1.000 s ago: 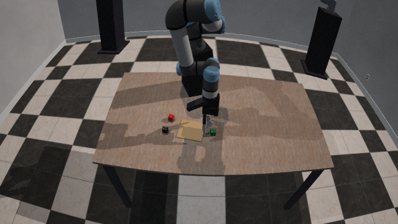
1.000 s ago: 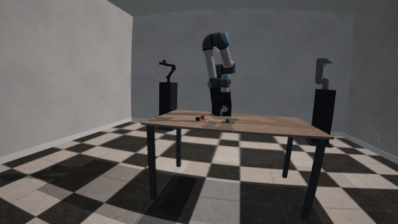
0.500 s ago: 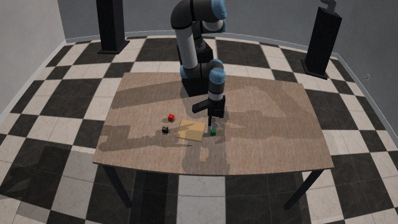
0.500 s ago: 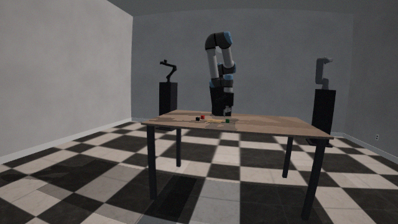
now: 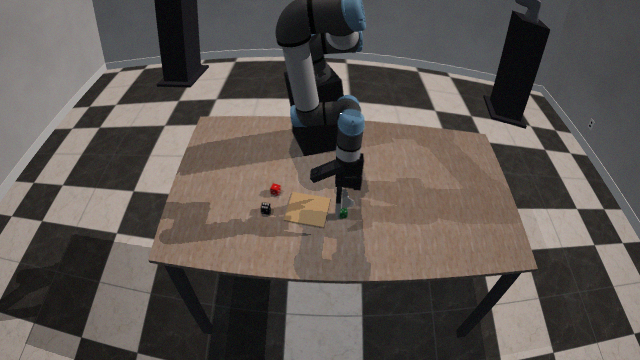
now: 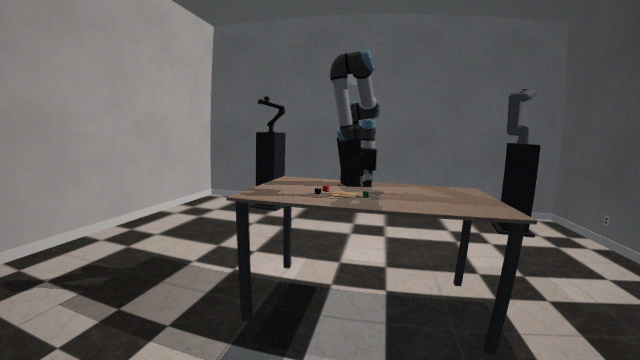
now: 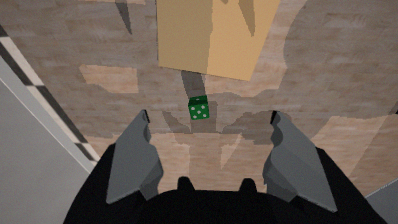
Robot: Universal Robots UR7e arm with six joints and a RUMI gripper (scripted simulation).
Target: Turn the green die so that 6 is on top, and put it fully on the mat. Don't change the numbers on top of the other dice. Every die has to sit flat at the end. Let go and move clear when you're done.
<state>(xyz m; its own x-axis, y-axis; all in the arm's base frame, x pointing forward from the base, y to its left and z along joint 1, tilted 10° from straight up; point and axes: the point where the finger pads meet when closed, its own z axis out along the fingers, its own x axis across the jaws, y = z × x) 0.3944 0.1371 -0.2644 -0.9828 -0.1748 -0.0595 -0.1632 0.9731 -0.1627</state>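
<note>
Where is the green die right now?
In the top view, the green die sits on the table just right of the mat, off it, below the open claw.

No printed words, brand names or labels are legible in any view. The only numerals are die pips. On the green die (image 7: 199,108), seen from the wrist, the face turned toward the camera carries white pips — they appear to be five, though the small size leaves the count uncertain. The red die (image 5: 275,188) and the black die (image 5: 265,208), at about 9 o'clock of the mat (image 5: 307,209), show pale specks too small to count.
</note>
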